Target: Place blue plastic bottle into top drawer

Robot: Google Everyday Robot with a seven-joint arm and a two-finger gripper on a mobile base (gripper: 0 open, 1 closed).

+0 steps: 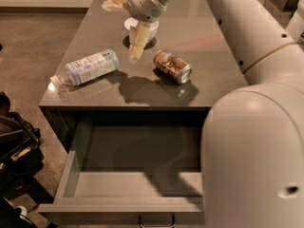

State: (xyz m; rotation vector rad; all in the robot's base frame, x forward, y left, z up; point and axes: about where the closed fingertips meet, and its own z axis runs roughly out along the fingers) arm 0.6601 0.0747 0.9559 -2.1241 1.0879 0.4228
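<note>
One bottle [88, 66], one can [173, 66] and one white bowl [152, 26] sit on one grey table [204, 32]. One drawer [135, 204] stands open beneath it. One robot arm [237, 27] reaches in, with one gripper [135, 56] hanging above the table between bottle and can, in front of the bowl.

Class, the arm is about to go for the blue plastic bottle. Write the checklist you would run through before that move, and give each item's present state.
1. Top drawer pulled open: ok.
2. Drawer floor free for the bottle: the visible part is ok; the part behind the robot's arm, cannot tell.
3. Blue plastic bottle within reach, lying on its side on the table: ok.
4. Gripper on the bottle: not ok; it hangs over the table between the bottle and the can, touching neither.
5. Can out of the path to the bottle: ok, it lies on the gripper's other side.
</note>
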